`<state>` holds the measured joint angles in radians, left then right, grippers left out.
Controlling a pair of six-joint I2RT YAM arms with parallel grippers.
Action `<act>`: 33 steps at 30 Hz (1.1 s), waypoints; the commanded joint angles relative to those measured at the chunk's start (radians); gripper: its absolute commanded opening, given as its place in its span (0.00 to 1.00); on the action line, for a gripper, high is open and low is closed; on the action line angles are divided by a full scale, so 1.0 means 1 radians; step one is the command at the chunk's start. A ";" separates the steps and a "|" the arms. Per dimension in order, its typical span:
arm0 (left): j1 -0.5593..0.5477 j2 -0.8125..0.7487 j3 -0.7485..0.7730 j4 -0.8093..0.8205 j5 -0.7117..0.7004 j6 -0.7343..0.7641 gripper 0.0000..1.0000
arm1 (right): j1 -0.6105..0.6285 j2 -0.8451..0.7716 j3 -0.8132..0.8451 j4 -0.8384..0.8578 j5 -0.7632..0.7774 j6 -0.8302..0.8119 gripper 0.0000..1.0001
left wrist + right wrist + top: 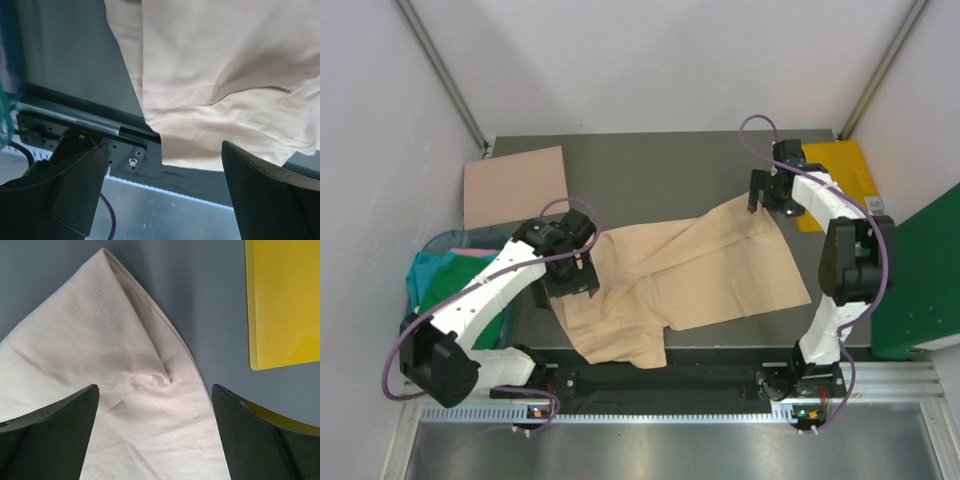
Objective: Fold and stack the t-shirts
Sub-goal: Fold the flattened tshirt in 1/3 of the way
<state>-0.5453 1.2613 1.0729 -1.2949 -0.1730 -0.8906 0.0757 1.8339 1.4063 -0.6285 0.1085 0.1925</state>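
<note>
A light beige t-shirt point(695, 268) lies spread and creased across the grey table, and its near-left part hangs over the front edge point(225, 75). My left gripper point(570, 283) hovers over the shirt's left edge. It is open point(165, 195), its fingers point(75, 185) wide apart with nothing between them. My right gripper point(767, 197) is over the shirt's far-right corner point(135, 365), a hemmed point of cloth. It is open too point(155, 435) and holds nothing. Teal, green and pink t-shirts point(445, 275) lie bunched in a bin at the left.
A flat pinkish-tan rectangle point(515, 185) lies at the table's back left; I cannot tell whether it is folded cloth or a sheet. A yellow sheet point(840, 178) point(282, 300) lies beside the right gripper. A green panel point(920, 280) stands off the table's right side. The black front rail point(95, 125) runs along the near edge.
</note>
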 commanded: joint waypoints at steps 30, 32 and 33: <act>0.327 1.047 0.850 0.171 -0.175 0.229 0.00 | 0.001 0.295 0.258 0.043 -0.004 0.038 0.00; 0.327 1.073 0.907 0.166 -0.192 0.239 0.00 | 0.001 0.291 0.261 0.049 0.019 0.041 0.00; 0.327 1.072 0.952 0.172 -0.201 0.245 0.00 | -0.001 0.285 0.261 0.053 0.029 0.045 0.00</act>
<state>-0.2184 2.2936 1.8896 -1.1824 -0.3775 -0.6506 0.0818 2.1185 1.6199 -0.6052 0.0868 0.2211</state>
